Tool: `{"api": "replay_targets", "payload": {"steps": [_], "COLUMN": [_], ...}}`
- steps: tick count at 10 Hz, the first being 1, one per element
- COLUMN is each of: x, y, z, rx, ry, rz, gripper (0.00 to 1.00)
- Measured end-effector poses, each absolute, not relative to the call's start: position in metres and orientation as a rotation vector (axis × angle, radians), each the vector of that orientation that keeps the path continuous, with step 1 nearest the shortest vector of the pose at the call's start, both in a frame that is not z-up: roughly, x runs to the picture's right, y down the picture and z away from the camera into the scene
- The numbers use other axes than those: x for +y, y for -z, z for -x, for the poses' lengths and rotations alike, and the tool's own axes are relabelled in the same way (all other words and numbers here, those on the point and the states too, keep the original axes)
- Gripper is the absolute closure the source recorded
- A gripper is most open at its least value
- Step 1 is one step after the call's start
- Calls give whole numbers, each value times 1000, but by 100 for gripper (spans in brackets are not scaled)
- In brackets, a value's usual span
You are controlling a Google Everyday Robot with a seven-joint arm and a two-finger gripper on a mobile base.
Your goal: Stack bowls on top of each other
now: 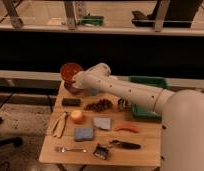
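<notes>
The orange-red bowl [70,70] is held tilted at the table's back left corner, just above the purple bowl [71,88]. The purple bowl stands on the table and is partly hidden behind the orange-red bowl and my arm. My gripper [76,79] is at the end of the white arm that reaches in from the right. It holds the orange-red bowl by its right rim. The arm covers most of the fingers.
A green tray [147,82] stands at the back right of the wooden table [145,145]. On the table lie a black block [71,101], grapes [99,105], an orange fruit [76,116], a banana [59,124], a blue sponge [83,134], a fork [70,149] and a black-handled tool [125,145].
</notes>
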State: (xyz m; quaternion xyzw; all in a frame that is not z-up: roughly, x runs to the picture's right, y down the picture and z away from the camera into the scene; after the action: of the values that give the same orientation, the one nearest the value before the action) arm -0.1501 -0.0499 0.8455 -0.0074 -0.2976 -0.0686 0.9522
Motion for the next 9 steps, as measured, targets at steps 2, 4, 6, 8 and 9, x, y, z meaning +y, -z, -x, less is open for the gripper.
{"api": "replay_targets", "payload": {"steps": [2, 4, 6, 8, 9], "x": [-49, -49, -48, -47, -46], "y": [-853, -856, -862, -870, -872], "z": [150, 152, 154, 156, 157], "rx": [-603, -604, -602, -592, -582], "ry": [149, 156, 167, 185, 195], "rz": [16, 19, 20, 15, 8], "gripper": [96, 96, 96, 96, 96]}}
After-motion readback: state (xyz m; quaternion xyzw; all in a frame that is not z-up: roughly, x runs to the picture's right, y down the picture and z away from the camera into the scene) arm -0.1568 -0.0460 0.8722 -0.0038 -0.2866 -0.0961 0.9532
